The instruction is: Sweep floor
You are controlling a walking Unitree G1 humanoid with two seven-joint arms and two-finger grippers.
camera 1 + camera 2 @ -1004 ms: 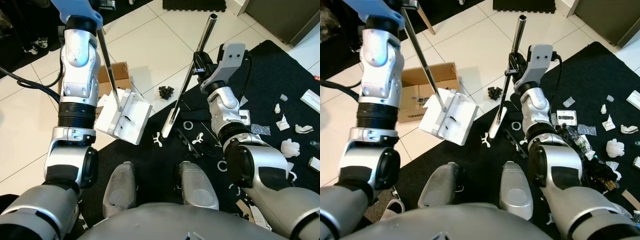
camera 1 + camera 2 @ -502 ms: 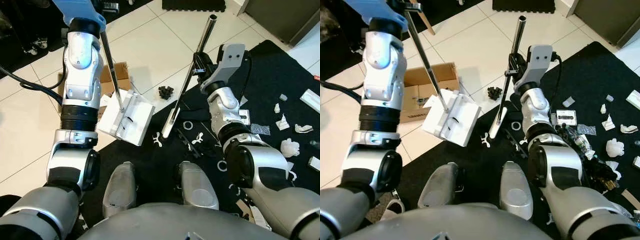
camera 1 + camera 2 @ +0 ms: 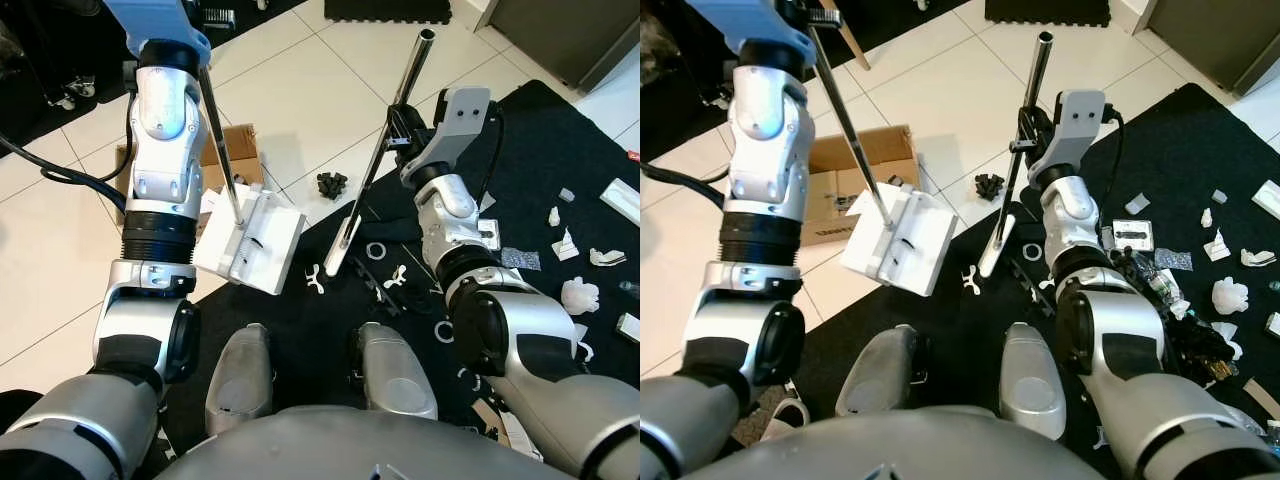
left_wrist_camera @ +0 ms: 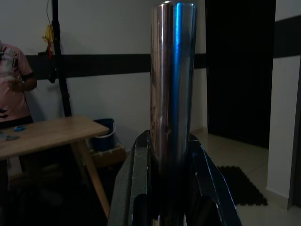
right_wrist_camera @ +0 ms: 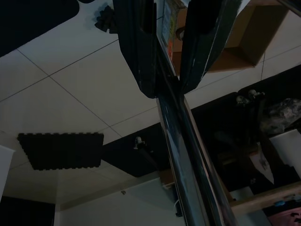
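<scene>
I have the left gripper [image 4: 164, 188] raised at the upper left of the head view, its jaws clamped on the metal handle [image 3: 220, 150] of the white dustpan [image 3: 250, 243]. The left wrist view shows the handle's shiny top standing up between the two black fingers [image 4: 136, 188]. The dustpan hangs tilted, left of centre, over the edge where the white tile floor [image 3: 300, 90] meets the black mat [image 3: 330, 310], just in front of a brown cardboard box [image 3: 855, 170].

My right gripper [image 5: 167, 56] sits in the upper middle of the frame, jaws clamped on the broom pole [image 3: 385, 140], a silver tube that slants from the top centre down to a pale lower end [image 3: 338, 250] resting on the mat edge. A small black clump [image 3: 331, 184] lies on the tile between dustpan and pole.

White scraps [image 3: 580, 295] are scattered over the mat at the right side, with small white rings and clips [image 3: 378, 250] near the pole's lower end. In the left wrist view a wooden table [image 4: 42, 136] stands at the left, with a person in a pink shirt [image 4: 14, 84] behind it.
</scene>
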